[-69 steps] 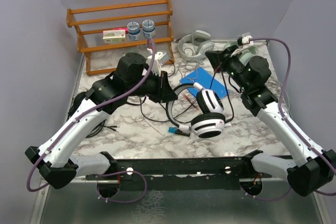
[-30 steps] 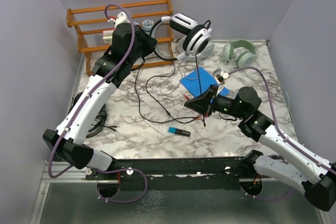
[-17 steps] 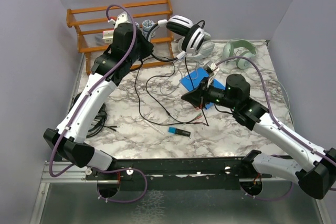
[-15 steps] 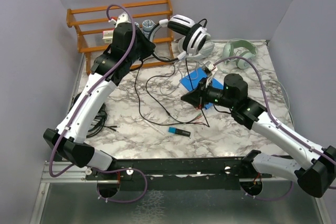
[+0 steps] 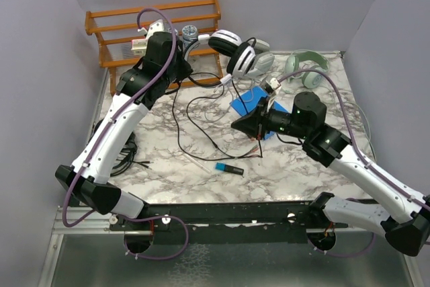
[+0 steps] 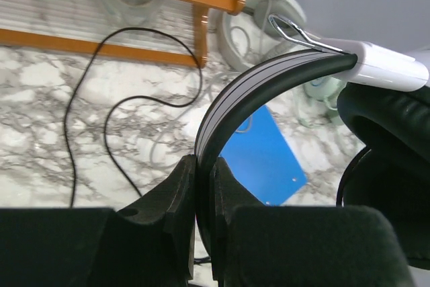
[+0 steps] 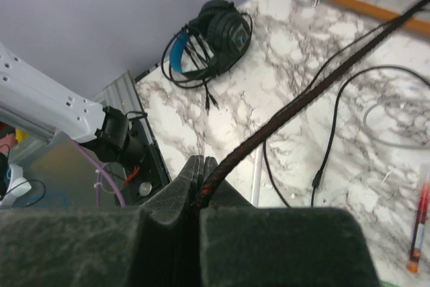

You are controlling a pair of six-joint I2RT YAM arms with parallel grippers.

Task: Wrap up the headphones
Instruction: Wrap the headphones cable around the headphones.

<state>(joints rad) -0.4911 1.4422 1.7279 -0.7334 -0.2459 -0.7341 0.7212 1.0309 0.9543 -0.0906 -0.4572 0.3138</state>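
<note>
The white-and-black headphones (image 5: 234,50) hang in the air in front of the wooden rack. My left gripper (image 5: 193,60) is shut on their headband (image 6: 248,95), whose black ear cup (image 6: 390,139) fills the right of the left wrist view. My right gripper (image 5: 237,126) hovers over the table's middle, shut on the braided black-and-red cable (image 7: 295,102), which runs up toward the headphones. More black cable (image 5: 195,120) lies looped on the marble. A pale grey-white pair (image 5: 263,64) lies at the back. An all-black pair (image 7: 209,37) lies at the left edge.
An orange wooden rack (image 5: 154,26) with jars stands at the back left. A blue notebook (image 5: 250,103) lies under the hanging cable, a pale green headset (image 5: 306,68) at the back right, and a small blue stick (image 5: 228,168) and a red pen (image 7: 419,223) on the marble.
My right gripper has moved left with the cable. The left gripper has tipped the headphones slightly down and left.
</note>
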